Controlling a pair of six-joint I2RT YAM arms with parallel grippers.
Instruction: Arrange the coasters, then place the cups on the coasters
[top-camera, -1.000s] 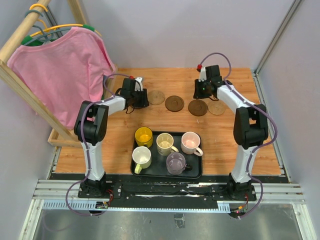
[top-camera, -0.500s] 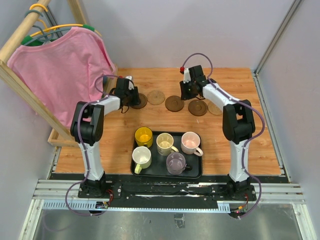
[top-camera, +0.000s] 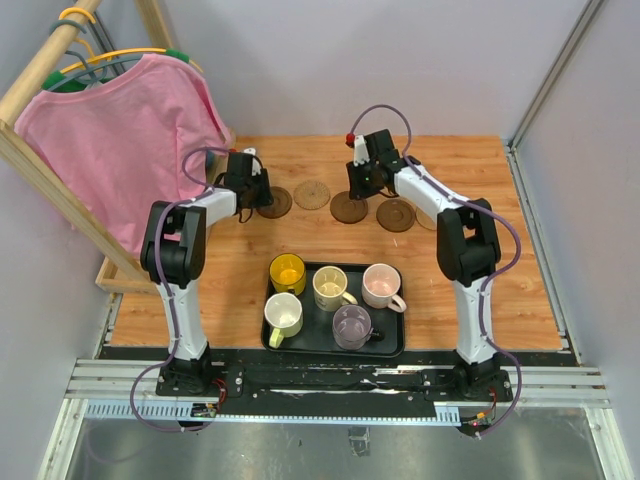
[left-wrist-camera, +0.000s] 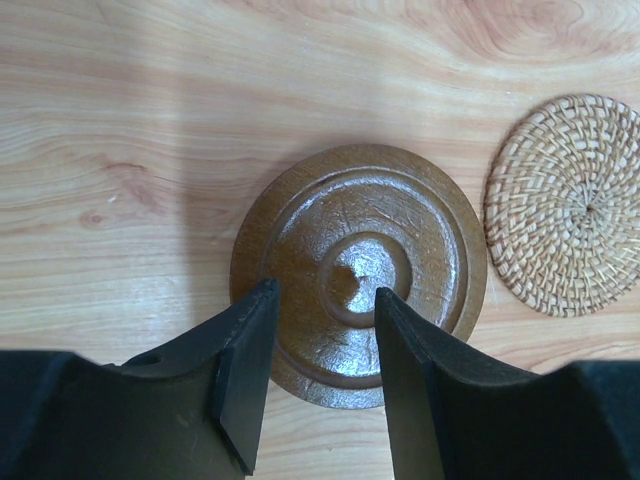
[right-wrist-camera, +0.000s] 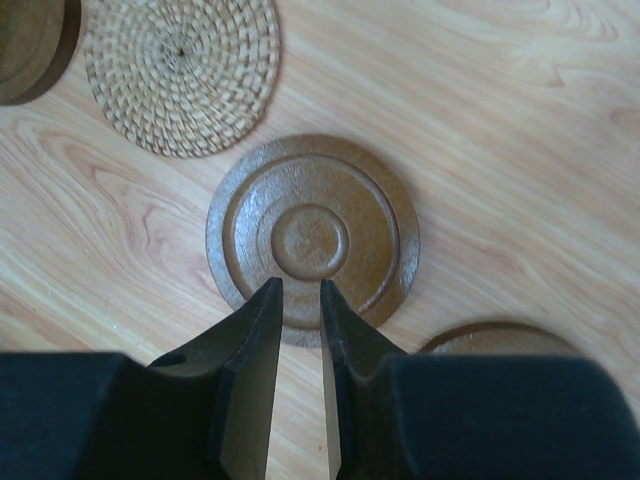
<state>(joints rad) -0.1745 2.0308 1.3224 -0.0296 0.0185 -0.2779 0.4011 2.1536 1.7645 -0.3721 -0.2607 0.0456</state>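
- Leftmost, one pink shirt on a hanger, draped against a wooden rack
- Next, left gripper above the first dark brown coaster, jaws partly apart with nothing between them; no telling whether the tips touch the disc
- Just right of that, first woven coaster, flat on the wooden table, close beside the dark one but not touching it
- Then right gripper over the near rim of the second dark brown coaster, jaws only a narrow slit apart, gripping nothing
- Further right, third dark brown coaster, near the second and apart from it
- Rightmost in the row, second woven coaster, largely hidden behind the right arm
- Altogether five coasters: three dark brown with raised rings, two pale woven, in one row across the far half of the table
- Nearer the arm bases, one black tray with five cups, all upright, none on a coaster
- Far row of three on the tray, left to right: yellow cup, cream cup, pink cup
- Near row of two, left to right: white cup, grey-purple cup
- Both arms stretched to the coaster row, well away from the tray
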